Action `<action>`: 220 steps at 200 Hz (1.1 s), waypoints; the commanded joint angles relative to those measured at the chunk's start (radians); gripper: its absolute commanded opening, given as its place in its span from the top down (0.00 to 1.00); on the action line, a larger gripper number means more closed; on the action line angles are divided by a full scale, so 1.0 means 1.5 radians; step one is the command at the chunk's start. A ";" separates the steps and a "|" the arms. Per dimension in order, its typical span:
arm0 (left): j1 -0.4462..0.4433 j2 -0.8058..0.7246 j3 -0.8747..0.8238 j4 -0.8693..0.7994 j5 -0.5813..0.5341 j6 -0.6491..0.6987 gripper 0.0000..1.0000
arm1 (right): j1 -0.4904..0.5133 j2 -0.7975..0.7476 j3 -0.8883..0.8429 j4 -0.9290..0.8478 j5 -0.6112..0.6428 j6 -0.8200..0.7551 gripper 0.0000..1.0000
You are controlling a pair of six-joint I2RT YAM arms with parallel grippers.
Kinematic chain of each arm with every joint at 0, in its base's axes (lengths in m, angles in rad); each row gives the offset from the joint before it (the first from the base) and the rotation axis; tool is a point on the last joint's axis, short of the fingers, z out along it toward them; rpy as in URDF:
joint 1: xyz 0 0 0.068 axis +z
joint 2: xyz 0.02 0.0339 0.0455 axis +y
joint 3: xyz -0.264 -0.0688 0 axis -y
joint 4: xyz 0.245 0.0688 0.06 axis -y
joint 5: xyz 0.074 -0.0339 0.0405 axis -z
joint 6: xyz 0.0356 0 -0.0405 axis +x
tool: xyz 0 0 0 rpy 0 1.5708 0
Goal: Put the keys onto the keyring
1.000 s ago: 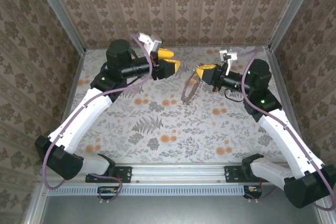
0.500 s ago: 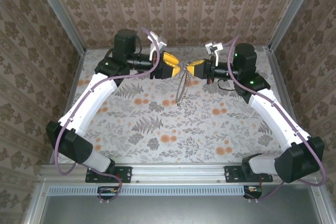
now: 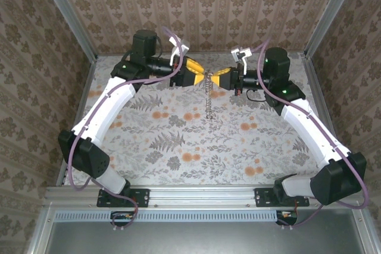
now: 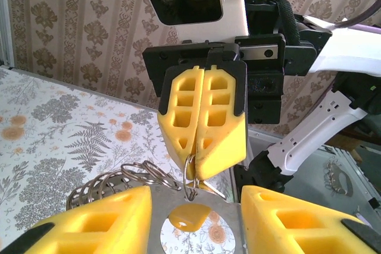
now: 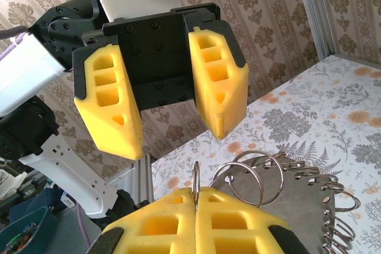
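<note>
Silvery keyring (image 3: 208,96) hangs from the right tool (image 4: 195,173), which is pinched shut on one ring. Facing it, the left tool (image 5: 178,138) stands half-wide. What seems a flat metal plate with a round hole sits just below the right tool. Threading looks not yet done.

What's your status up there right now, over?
Right claw shut on the keyring, rest dangling. Left claw open, facing it, tips close. Nothing seen in the way.
</note>
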 commanded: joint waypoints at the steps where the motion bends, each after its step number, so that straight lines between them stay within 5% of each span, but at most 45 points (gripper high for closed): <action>1: -0.010 0.012 0.023 0.008 0.032 0.008 0.57 | -0.002 0.005 0.020 0.022 -0.025 0.004 1.00; 117: -0.027 0.042 0.036 0.001 0.035 0.010 0.63 | -0.002 0.005 0.016 0.023 -0.021 -0.001 1.00; 173: -0.037 0.052 0.047 0.000 0.035 0.011 0.76 | -0.002 0.004 0.015 0.017 -0.022 -0.003 1.00; 210: -0.044 0.056 0.052 0.000 0.038 0.012 1.00 | -0.002 0.000 0.014 0.010 -0.020 -0.009 1.00; 220: -0.046 0.057 0.052 0.000 0.041 0.013 1.00 | -0.001 -0.001 0.015 0.007 -0.018 -0.011 1.00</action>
